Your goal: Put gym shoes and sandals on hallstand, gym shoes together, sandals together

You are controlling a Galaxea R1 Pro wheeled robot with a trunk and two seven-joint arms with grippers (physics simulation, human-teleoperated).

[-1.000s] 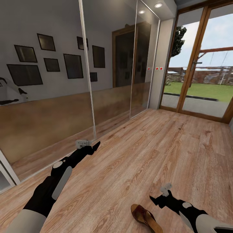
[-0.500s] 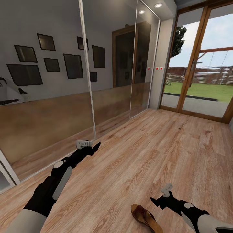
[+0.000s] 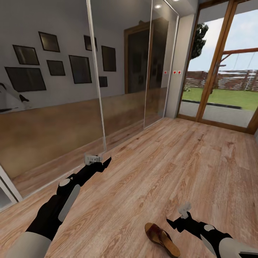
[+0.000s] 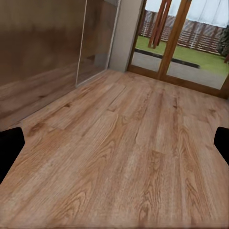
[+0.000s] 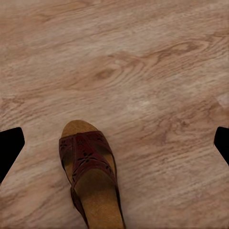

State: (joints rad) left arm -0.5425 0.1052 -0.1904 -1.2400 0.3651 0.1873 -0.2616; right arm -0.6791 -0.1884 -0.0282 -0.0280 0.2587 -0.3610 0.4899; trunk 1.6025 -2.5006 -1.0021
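Lying flat on the corridor floor [image 3: 172, 161], one sandal [image 3: 162, 239] (dark brown) sat just beside the right gripper [image 3: 171, 225]. Both it and the left gripper [image 3: 106, 163] were spread wide, holding nothing.

mirrored sliding doors [image 3: 64, 107]: tall panels along the left wall, thin pale frames, reflect dark picture frames and a dark doorway
lower part of mirror: reflects wood planks
glazed patio doors [image 3: 222, 71]: brown wooden frames, far end of the corridor, also seen in left wrist view [image 4: 164, 40]
wall strip [image 3: 179, 71]: pale grey, between mirror and patio doors, small red-dotted switches
outside: green lawn [image 3: 222, 96], wooden fence, tree, blue sky
ceiling spotlight [image 3: 157, 6]: lit, above the mirror
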